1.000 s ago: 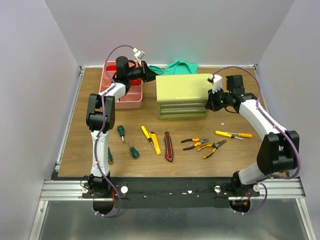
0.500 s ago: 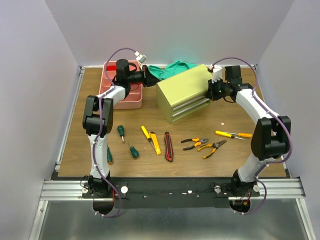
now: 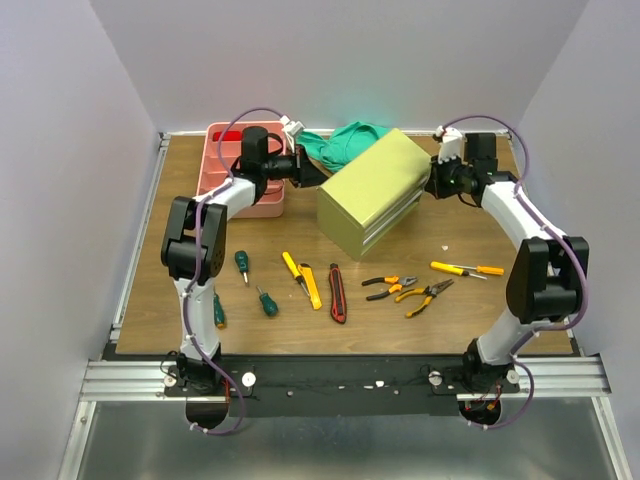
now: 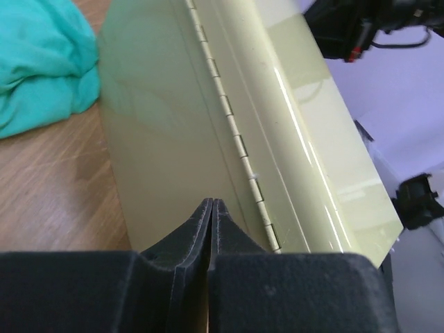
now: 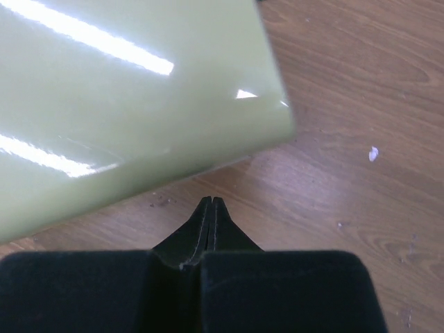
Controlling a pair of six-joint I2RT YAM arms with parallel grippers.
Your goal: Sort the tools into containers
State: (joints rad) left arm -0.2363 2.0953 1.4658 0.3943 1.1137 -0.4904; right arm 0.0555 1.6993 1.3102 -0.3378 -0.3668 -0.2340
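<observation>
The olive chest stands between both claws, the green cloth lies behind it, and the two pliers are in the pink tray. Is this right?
No: the top view shows the two pliers lying on the table, in front of the olive chest.

chest [image 3: 375, 190]: olive-green, boxy, turned diagonal, far centre
tray [image 3: 262, 207]: pink, far left of chest
green screwdrivers [image 3: 241, 264]: three, lying flat, near left
knives [image 3: 337, 293]: yellow and red-black, centre
pliers [image 3: 389, 285]: two, orange-handled, right of knives
yellow screwdrivers [image 3: 467, 268]: lying flat, right

The left arm [image 3: 200, 300] hides the middle of the pink tray [image 3: 262, 208] at upper left and part of a green-handled screwdriver [image 3: 219, 312] at lower left.
</observation>
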